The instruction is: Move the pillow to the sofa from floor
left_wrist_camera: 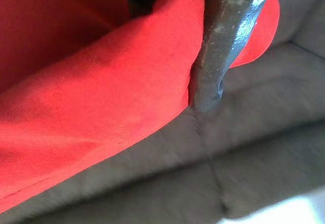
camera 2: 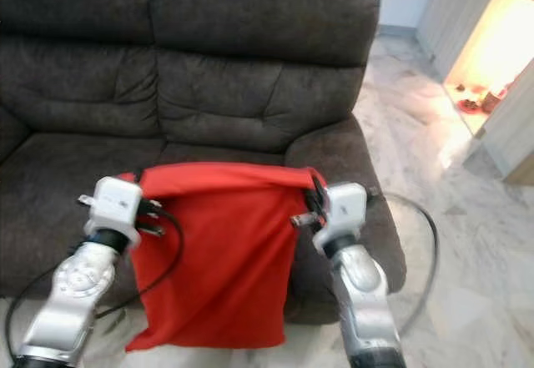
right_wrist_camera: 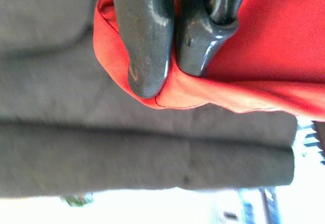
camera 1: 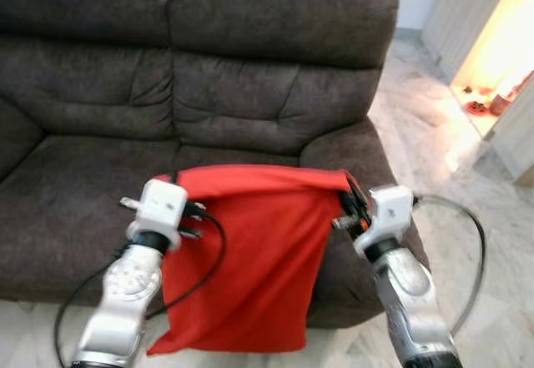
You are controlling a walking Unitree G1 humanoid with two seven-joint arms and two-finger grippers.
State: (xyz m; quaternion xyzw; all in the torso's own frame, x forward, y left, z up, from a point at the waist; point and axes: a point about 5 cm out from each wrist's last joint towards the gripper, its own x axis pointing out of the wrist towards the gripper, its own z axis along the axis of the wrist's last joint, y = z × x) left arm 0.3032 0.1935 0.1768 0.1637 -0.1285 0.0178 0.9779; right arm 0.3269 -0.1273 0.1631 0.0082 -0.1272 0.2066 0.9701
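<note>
A red pillow hangs in the air in front of the dark grey sofa, held by its two top corners. My left gripper is shut on the pillow's top left corner; one black finger presses into the red cloth. At the top right corner my right gripper is shut on the pillow, with both fingers pinching a fold of red fabric. The pillow's lower edge hangs near the floor, below the seat front.
The sofa seat cushion lies behind and to the left of the pillow, and its right armrest is just behind my right gripper. Pale marble floor runs to the right. A lit low shelf stands at the far right.
</note>
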